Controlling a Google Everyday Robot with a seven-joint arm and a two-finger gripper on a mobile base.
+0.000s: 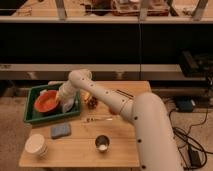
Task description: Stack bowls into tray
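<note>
1. The pincer [66,105] is down inside the tray [42,119], in its right half, just beside the bowl's [47,102] right edge. We cannot tell whether it is apart or together, because the wrist covers it. We also cannot tell whether it touches the bowl.
2. The bowl is orange-red and upright, and sits left of centre in the tray. We see only its smooth orange inside. We make out one bowl; we cannot tell whether others are nested under it.
3. The tray is dark green with a raised rim and sits slightly skewed at the far-left corner of the worktop [75,152]. It holds the bowl and the pincer. There is also a small pale patch by the bowl's far-left rim that we cannot identify.
4. The arm [107,97] comes in from the front right. Its elbow is above the tray's far-right corner, and from there it bends down into the tray.
5. The steel cup [102,143] stands upright at front centre of the worktop, well apart from the tray. It has something white at the bottom.
6. A pale round container [36,145] stands at the front-left corner. We cannot read its contents.
7. The blue-grey pad [60,131] lies flat just in front of the tray, not touching it.
8. A thin utensil [97,119] lies right of the tray's front corner. Small brownish items [91,101] sit just right of the tray, by the arm.
</note>
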